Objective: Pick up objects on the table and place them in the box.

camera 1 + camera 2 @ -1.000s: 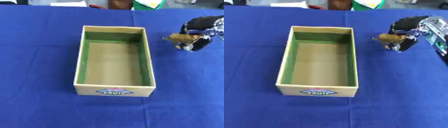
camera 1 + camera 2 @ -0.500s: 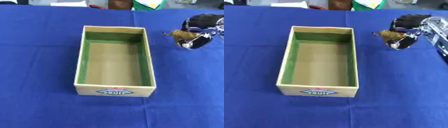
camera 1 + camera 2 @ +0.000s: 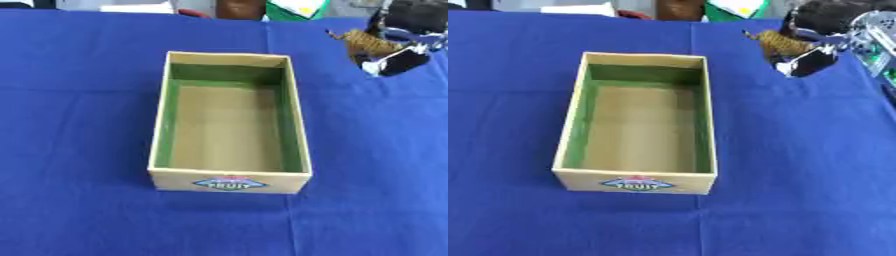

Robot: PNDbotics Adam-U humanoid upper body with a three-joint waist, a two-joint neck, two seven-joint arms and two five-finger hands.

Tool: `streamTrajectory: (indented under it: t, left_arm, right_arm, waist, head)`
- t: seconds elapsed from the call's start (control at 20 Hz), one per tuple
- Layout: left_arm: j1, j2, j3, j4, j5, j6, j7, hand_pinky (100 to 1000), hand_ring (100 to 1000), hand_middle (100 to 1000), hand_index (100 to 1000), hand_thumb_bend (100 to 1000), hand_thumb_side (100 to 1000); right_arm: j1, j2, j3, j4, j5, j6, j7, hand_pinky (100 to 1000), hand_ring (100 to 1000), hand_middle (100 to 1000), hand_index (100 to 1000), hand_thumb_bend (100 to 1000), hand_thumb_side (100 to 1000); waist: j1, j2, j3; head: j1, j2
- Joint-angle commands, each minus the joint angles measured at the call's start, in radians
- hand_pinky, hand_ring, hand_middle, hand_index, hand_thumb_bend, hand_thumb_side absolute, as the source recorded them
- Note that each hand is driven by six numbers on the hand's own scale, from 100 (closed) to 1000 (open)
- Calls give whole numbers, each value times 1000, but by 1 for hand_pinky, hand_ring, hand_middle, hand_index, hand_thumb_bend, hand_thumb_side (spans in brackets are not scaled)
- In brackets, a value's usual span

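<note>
An open cardboard box point(image 3: 229, 180) with green inner walls and a fruit label on its front stands in the middle of the blue table; nothing lies inside it. My right hand point(image 3: 820, 30) is up at the top right, raised above the table, its fingers curled round a small brown striped object point(image 3: 781, 42) that pokes out to the left. The hand is to the right of the box's far end and apart from it. My left hand shows in neither view.
The blue cloth point(image 3: 79, 125) covers the whole table. Past the far edge are a brown object point(image 3: 241, 9), a green and white item point(image 3: 297, 7) and a white sheet point(image 3: 136, 7).
My right hand has lifted the brown striped object upward and toward the far edge, and it now sits higher in the view. The box has not moved.
</note>
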Motion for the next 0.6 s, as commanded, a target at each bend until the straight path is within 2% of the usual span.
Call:
streamTrajectory:
  t: [0.05, 0.25, 0.6]
  left_arm:
    - [-9, 19, 5, -17, -5, -1, -3, 497, 545, 541, 707, 100, 481]
    - [-8, 23, 5, -17, -5, -1, -4, 498, 545, 541, 707, 100, 484]
    - [-5, 28, 4, -17, -4, -1, -7, 497, 546, 542, 707, 100, 480]
  right_arm:
    - [-41, -52, -32, -74, -20, 20, -5, 766, 695, 437, 502, 100, 604]
    - [-95, -41, -20, -131, -42, 25, 26, 768, 702, 440, 501, 100, 600]
    - [-242, 22, 43, -201, -72, -3, 118, 771, 706, 444, 502, 100, 585]
  waist:
    - [0, -26, -1]
    - [-1, -32, -3]
    - [-1, -42, -9]
  head:
    - [3, 6]
    - [6, 10]
    - [2, 16]
